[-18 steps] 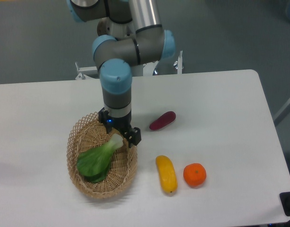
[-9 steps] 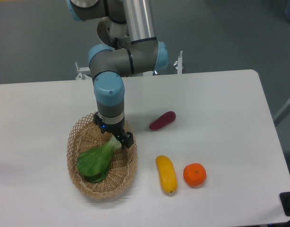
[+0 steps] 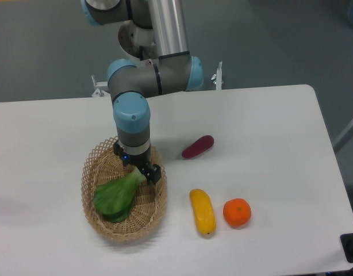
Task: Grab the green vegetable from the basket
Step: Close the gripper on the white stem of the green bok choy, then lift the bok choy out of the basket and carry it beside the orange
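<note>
Hand is sinking left over the bok choy stem in the basket, lower left of frame; grip unreadable, lift is not starting yet.

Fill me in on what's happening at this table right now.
A single robot arm has its gripper down inside the wicker basket, right at the pale stem end of the bok choy. The bok choy lies in the basket, not lifted. Whether the fingers have closed on the stem cannot be told from this view. Out on the table sit a purple vegetable, a yellow fruit and an orange.
</note>
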{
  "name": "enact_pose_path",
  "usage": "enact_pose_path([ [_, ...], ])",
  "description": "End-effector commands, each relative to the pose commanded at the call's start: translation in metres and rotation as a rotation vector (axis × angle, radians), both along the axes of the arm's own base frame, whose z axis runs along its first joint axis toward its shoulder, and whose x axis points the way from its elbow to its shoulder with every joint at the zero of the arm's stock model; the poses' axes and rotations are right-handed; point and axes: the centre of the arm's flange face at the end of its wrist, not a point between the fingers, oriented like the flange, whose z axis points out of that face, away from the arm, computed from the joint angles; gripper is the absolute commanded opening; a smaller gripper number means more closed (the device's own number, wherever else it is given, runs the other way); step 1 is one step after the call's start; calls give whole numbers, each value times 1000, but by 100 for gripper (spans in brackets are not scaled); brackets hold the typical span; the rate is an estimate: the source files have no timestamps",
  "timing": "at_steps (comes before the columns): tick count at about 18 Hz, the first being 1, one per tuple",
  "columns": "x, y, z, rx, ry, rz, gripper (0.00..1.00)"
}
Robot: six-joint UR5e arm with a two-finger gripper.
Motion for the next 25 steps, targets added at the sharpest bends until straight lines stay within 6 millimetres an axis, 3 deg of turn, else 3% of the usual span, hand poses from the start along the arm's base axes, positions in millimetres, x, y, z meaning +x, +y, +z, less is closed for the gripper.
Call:
enact_pose_path([
  [1,0,0,0,0,0,0,56],
  [2,-1,0,1,2,2,0,51],
  [6,-3,2,6,11,8,0,40],
  [15,-9,7,17,32,25,-5,36],
  [20,-36,11,58,100,75,24,36],
  [22,-50,3,82,135,98,51,36],
  [25,-71,-6,94,147,120,28,36],
])
